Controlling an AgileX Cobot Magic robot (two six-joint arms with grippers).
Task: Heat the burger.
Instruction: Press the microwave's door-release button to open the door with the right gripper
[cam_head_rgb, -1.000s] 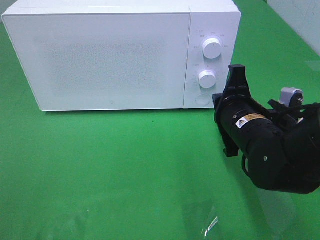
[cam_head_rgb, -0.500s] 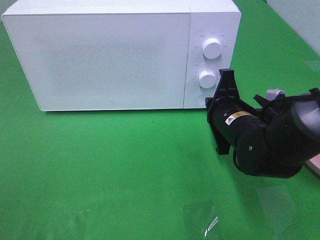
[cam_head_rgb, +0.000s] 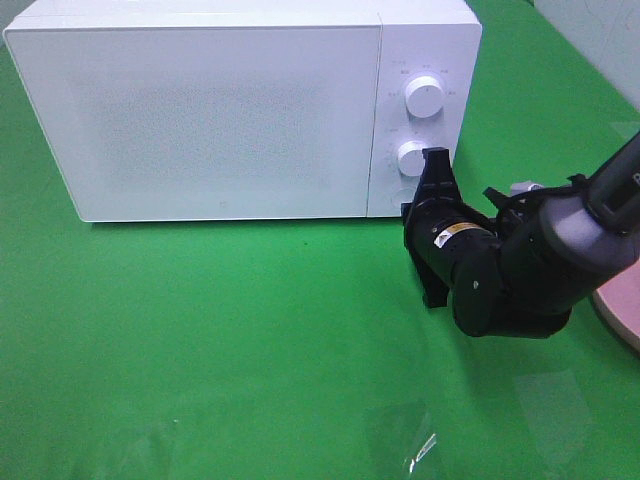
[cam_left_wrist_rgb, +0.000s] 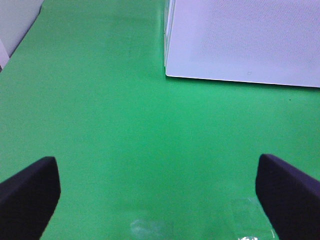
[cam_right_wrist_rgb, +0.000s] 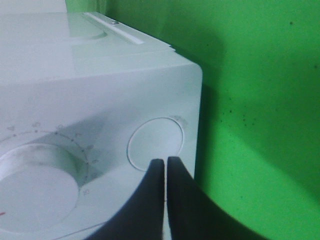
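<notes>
The burger is out of view. A white microwave (cam_head_rgb: 200, 110) stands at the back with its door closed. My right gripper (cam_right_wrist_rgb: 164, 162) is shut with nothing in it, and its tips are at the lower rim of the microwave's round button (cam_right_wrist_rgb: 155, 142); whether they touch it I cannot tell. In the exterior high view the black right arm (cam_head_rgb: 490, 270) reaches in from the right to the panel's lower corner. My left gripper (cam_left_wrist_rgb: 157, 200) is open over bare green cloth, its dark fingers (cam_left_wrist_rgb: 27, 192) far apart, in front of the microwave's left corner (cam_left_wrist_rgb: 167, 75).
Two white knobs (cam_head_rgb: 424, 97) (cam_head_rgb: 413, 157) sit on the control panel above the button. A pink plate's edge (cam_head_rgb: 622, 300) shows at the right border behind the right arm. Green cloth (cam_head_rgb: 220, 330) covers the table in front of the microwave.
The right arm has swung left and in toward the microwave's button, uncovering the pink plate's edge. The left gripper has not changed.
</notes>
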